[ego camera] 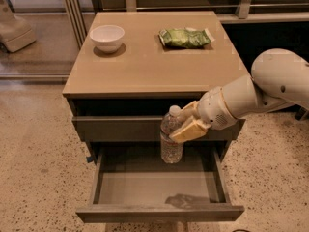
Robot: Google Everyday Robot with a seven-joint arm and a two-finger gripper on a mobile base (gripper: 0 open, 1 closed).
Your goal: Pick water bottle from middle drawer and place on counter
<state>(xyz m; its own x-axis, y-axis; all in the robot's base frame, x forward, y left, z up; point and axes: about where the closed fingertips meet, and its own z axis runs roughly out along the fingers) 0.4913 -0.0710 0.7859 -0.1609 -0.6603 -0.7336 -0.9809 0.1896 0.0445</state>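
The water bottle (171,139), clear and ribbed with a white cap, hangs upright in the air in front of the upper drawer front, above the open middle drawer (159,211). My gripper (186,123) comes in from the right on a white arm and is shut on the bottle's upper part with tan fingers. The drawer's grey floor holds only the bottle's shadow. The tan counter (149,64) lies just above and behind the bottle.
A white bowl (107,36) stands at the counter's back left. A green snack bag (186,37) lies at the back right. The drawer sticks out towards the camera over a speckled floor. A rail and dark cabinet stand behind.
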